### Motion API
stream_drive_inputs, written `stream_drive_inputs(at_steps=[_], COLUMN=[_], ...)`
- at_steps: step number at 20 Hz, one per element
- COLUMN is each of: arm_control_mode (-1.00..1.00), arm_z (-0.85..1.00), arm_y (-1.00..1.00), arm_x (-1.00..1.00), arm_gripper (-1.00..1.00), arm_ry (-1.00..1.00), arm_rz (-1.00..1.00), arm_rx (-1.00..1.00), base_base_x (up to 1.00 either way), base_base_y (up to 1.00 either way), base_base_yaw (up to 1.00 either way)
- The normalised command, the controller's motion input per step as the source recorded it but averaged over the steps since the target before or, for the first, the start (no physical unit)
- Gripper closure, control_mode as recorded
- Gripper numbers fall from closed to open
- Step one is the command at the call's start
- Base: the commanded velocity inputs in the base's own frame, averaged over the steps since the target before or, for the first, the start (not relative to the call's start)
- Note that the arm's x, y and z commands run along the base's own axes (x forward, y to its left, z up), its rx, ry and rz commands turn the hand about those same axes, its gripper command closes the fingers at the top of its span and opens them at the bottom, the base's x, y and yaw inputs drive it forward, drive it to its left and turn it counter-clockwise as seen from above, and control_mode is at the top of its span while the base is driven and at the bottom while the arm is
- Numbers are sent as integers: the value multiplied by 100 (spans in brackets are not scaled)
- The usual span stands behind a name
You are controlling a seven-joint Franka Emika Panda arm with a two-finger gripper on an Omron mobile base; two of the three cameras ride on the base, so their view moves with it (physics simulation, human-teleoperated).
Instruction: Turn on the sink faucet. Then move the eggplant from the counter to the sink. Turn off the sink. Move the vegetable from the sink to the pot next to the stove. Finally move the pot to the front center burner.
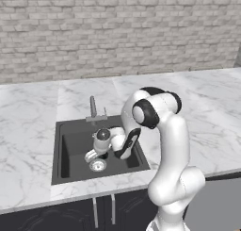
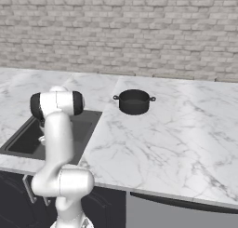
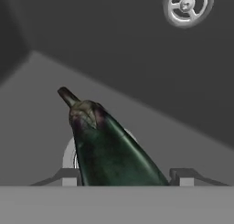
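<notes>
White and dark-jointed, the arm rises from the lower right of the left base view, bends at a high elbow near the frame's centre and folds down leftward, its hand dipping inside the sink [image 1: 66,145]. The gripper [image 1: 92,155] hangs low over the basin floor, just above the round silver drain [image 1: 98,166]. In the right base view the same arm stands at the lower left, its upper links hiding most of the basin [image 2: 21,141] behind them.

From the hand view, the eggplant [image 3: 107,147] sits between the two light grey fingertips [image 3: 68,177], its stem end pointing toward the upper left of that frame and its glossy dark green-purple body running down to the bottom edge. The jaws stand fairly wide, one tip on each side of the vegetable; whether they press on it or only flank it I cannot tell. The drain [image 3: 187,6] shows at the upper right of that frame, with the grey basin wall and floor behind the eggplant.

Behind the sink, the slim grey sink faucet [image 1: 93,107] stands upright on the white marble counter [image 1: 28,117]. Farther right along the counter [image 2: 162,138], in the upper middle of the right base view, a black two-handled pot [image 2: 134,101] stands well apart from the sink. A pale brick wall [image 1: 117,32] runs across the top.
</notes>
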Motion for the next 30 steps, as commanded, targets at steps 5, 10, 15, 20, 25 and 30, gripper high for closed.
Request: stream_drive_inputs(at_steps=[5, 10, 15, 20, 25, 30], arm_control_mode=[-100, -100, -100, -100, -100, -100], arm_z=[57, 68, 75, 86, 95, 100], arm_y=[-25, -16, -23, -25, -11, -3], arm_x=[-32, -21, -21, -9, 0, -5], arm_gripper=[100, 100, 100, 100, 100, 100], arm_ry=[0, 0, 0, 0, 0, 0], arm_rz=[-2, -7, -8, -7, -4, -3], arm_rx=[1, 2, 3, 0, 0, 0], base_base_x=[0, 0, 0, 0, 0, 0], base_base_y=[0, 0, 0, 0, 0, 0], base_base_yaw=[0, 0, 0, 0, 0, 0])
